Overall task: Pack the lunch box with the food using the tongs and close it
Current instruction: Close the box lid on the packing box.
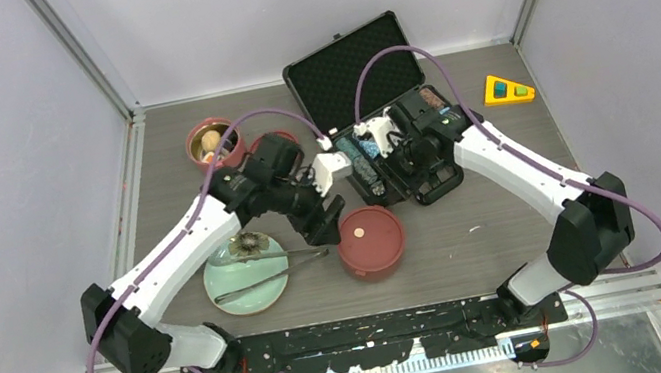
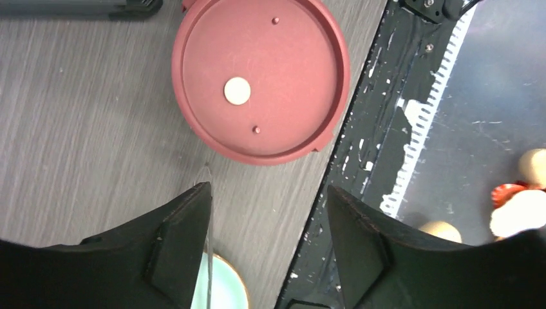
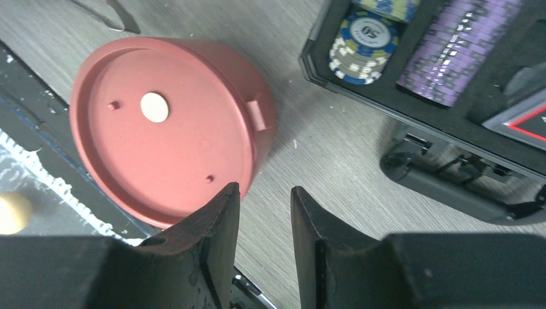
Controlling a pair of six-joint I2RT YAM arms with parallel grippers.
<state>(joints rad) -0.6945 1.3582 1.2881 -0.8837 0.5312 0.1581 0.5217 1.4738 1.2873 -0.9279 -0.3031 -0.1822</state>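
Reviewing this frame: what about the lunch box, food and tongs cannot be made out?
Contents of the closed lunch box tier: hidden under its flat red lid in every view.
The food in the far open tier: top view, too small to name pieces.
The tongs: left wrist view shows a sliver; the left gripper and bottom edge cut off the rest.
The dark item on the pale green plate: top view, too small to identify.
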